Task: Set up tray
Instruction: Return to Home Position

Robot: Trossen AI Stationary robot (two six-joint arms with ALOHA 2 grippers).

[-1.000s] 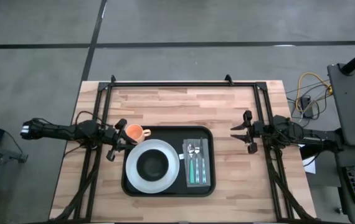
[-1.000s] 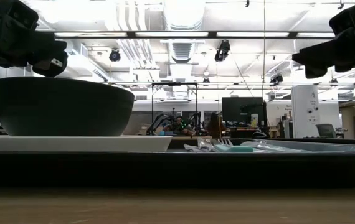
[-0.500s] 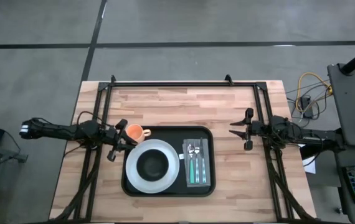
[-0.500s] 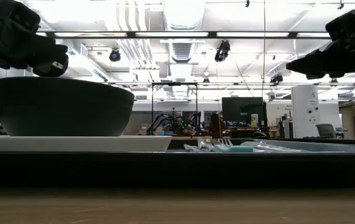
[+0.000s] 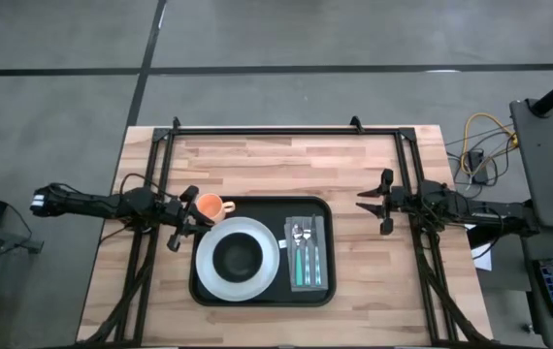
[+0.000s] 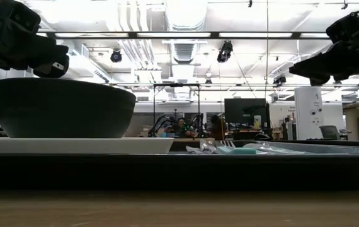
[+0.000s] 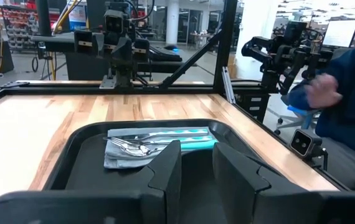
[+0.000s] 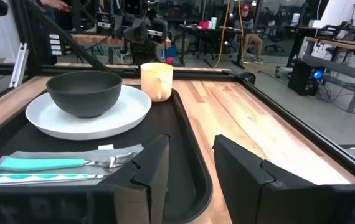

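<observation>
The black tray [image 5: 327, 291] lies on the wooden table. On its left half a white plate [image 8: 90, 115] carries a dark bowl [image 8: 84, 92]. An orange cup [image 5: 209, 206] stands at the tray's far left corner. On the right half a grey napkin [image 5: 306, 254] holds teal-handled cutlery [image 8: 37, 164]. My left gripper [image 5: 185, 218] hovers open beside the tray's left edge, near the cup. My right gripper [image 5: 369, 205] hovers open off the tray's right edge. In the wrist views both gripper gaps [image 7: 196, 158] [image 8: 190, 155] hold nothing.
A black metal frame [image 5: 286, 130] runs along the table's far edge and down both sides. Bare wood [image 5: 286, 160] lies between the frame and the tray. A person in a blue sleeve [image 7: 345, 93] is beyond the table's near side.
My right gripper has turned a little in place beside the tray's right edge. The tray and what is on it have stayed where they were.
</observation>
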